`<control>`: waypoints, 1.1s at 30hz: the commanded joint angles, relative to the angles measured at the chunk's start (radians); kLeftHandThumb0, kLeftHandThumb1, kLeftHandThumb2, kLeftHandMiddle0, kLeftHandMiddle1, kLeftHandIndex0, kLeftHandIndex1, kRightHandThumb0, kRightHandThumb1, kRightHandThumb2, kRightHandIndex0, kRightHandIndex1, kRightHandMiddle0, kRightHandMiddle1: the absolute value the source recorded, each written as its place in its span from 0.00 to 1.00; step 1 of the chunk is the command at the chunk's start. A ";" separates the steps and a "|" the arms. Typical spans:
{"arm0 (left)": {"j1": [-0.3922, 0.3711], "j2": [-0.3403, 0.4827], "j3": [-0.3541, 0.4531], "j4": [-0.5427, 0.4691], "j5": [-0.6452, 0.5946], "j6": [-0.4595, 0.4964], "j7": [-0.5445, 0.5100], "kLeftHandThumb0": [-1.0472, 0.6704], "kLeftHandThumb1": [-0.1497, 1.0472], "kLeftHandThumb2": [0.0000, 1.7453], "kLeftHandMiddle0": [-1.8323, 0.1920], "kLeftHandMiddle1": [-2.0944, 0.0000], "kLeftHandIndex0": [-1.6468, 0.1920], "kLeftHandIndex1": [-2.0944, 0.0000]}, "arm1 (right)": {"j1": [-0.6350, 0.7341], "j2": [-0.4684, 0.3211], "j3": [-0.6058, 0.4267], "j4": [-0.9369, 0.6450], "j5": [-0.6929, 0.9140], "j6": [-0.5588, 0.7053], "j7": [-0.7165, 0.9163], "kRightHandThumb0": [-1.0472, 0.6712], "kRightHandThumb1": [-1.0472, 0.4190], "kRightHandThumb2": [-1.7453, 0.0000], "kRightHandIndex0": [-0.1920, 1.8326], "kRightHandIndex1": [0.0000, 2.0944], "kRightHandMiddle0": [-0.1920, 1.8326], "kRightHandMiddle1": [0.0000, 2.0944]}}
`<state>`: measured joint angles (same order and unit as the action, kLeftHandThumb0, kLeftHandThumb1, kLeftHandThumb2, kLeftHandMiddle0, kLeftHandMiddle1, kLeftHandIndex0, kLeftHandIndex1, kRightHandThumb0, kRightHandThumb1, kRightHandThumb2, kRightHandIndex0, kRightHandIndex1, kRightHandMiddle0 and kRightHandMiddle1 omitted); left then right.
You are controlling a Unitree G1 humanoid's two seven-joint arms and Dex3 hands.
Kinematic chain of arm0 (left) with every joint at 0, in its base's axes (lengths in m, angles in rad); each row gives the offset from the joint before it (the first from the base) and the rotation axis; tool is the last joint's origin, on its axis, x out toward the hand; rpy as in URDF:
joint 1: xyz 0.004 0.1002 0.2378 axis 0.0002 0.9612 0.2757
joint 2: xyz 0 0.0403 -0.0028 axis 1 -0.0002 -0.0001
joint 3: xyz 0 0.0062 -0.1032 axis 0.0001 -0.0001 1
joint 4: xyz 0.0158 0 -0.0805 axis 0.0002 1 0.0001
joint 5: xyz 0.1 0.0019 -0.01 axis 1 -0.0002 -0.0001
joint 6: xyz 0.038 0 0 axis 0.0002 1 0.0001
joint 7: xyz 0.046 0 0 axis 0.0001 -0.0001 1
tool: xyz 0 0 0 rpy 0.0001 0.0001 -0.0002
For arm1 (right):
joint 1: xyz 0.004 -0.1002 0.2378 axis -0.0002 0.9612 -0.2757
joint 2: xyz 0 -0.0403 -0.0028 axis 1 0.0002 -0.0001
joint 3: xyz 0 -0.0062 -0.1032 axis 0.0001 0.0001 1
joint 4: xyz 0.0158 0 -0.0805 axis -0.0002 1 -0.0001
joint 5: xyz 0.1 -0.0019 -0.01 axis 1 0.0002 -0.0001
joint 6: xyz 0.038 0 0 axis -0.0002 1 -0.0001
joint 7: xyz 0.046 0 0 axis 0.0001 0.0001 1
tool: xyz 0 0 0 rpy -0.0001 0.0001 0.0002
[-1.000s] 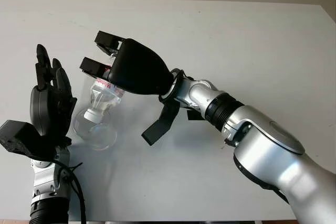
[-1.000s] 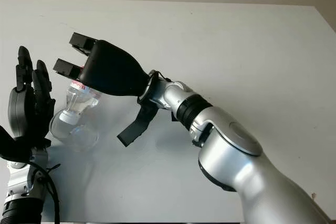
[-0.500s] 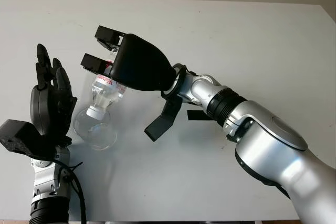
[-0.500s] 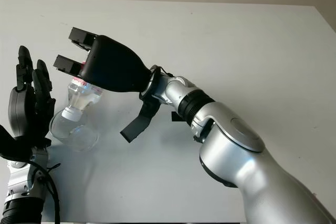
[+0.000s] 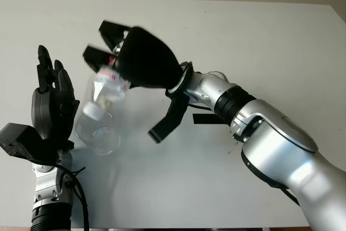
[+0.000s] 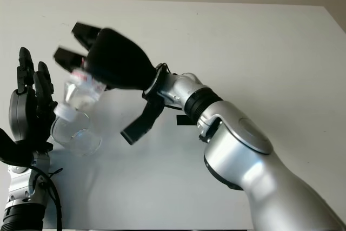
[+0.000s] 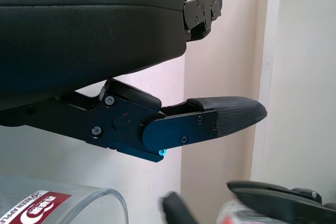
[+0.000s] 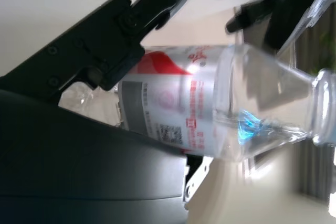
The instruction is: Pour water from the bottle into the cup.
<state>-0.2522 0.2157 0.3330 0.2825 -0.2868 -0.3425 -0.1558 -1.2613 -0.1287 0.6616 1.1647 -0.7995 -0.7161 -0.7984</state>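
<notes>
Clearly the pour is the step in hand, and by the look of it well along: the right hand (image 5: 141, 58) has its fingers wrapped around the bottle (image 5: 106, 91), gripping it by the labelled body and holding it tipped steeply, with the neck hanging below and ahead of the hand and the mouth just above the rim of the cup (image 5: 98, 132). The cup, a clear glass one, stands on the desk (image 5: 259, 41) directly under the bottle's neck, close beside the palm of the left hand (image 5: 50, 106), which is open, holds nothing and stands upright next to the cup without plainly touching it. In the right wrist view the bottle (image 8: 220, 106) looks almost drained, with only a little water caught near the shoulder (so most of what it had may already be out, though that is a judgement, not something seen leaving the mouth). Whether water is running at this instant cannot be told, nor how full the cup is, since its glass and any water in it read alike. What seems left is to let the last of the water drain, bring the bottle upright and set it down on the desk away from the cup.
</notes>
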 commanded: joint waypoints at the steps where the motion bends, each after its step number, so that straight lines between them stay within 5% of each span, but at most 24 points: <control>1: 0.029 -0.012 0.002 0.007 -0.003 -0.002 -0.003 0.16 1.00 0.32 0.99 0.97 1.00 0.99 | 0.033 0.002 -0.128 0.009 0.165 -0.038 0.166 0.54 0.06 0.84 0.65 1.00 0.45 1.00; 3: 0.031 -0.011 0.004 0.008 -0.008 -0.003 -0.010 0.16 1.00 0.32 0.99 0.98 1.00 0.98 | 0.059 0.006 -0.229 -0.001 0.320 -0.056 0.338 0.56 0.13 0.72 0.65 1.00 0.45 1.00; 10: 0.039 -0.009 0.011 0.010 -0.015 0.000 -0.017 0.17 1.00 0.32 0.99 0.97 0.99 0.98 | 0.140 -0.007 -0.495 -0.057 0.673 0.042 0.741 0.53 0.00 0.90 0.61 1.00 0.52 1.00; 16: 0.046 -0.006 0.017 0.018 -0.028 -0.003 -0.035 0.17 1.00 0.33 0.99 0.97 1.00 0.98 | 0.262 -0.018 -0.662 -0.226 0.906 0.309 0.983 0.54 0.00 0.85 0.61 1.00 0.50 1.00; 18: 0.049 -0.005 0.018 0.016 -0.032 -0.001 -0.042 0.17 1.00 0.33 0.99 0.98 1.00 0.99 | 0.323 -0.029 -0.695 -0.346 0.955 0.455 1.013 0.54 0.00 0.83 0.54 1.00 0.34 1.00; 21: 0.054 -0.011 0.021 0.010 -0.030 0.007 -0.032 0.17 1.00 0.33 0.99 0.97 1.00 0.99 | 0.419 -0.046 -0.739 -0.543 1.023 0.672 1.030 0.55 0.00 0.80 0.54 1.00 0.27 1.00; 29: 0.075 -0.018 0.015 -0.024 -0.020 0.033 -0.020 0.17 1.00 0.34 1.00 0.99 1.00 1.00 | 0.650 -0.105 -0.787 -0.902 1.081 0.928 1.084 0.53 0.00 0.83 0.67 1.00 0.37 1.00; 30: 0.079 -0.017 0.016 -0.031 -0.021 0.039 -0.020 0.17 1.00 0.35 1.00 0.99 1.00 1.00 | 0.675 -0.110 -0.794 -0.937 1.088 0.945 1.089 0.52 0.00 0.82 0.72 1.00 0.46 1.00; 33: 0.081 -0.015 0.023 -0.038 -0.031 0.047 -0.024 0.18 1.00 0.34 1.00 1.00 1.00 1.00 | 0.756 -0.109 -0.842 -1.041 1.140 0.998 1.088 0.51 0.00 0.84 0.65 1.00 0.42 1.00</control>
<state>-0.2033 0.2099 0.3525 0.2411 -0.3113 -0.2974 -0.1790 -0.5321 -0.2275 -0.1530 0.1836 0.3212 0.2674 0.2911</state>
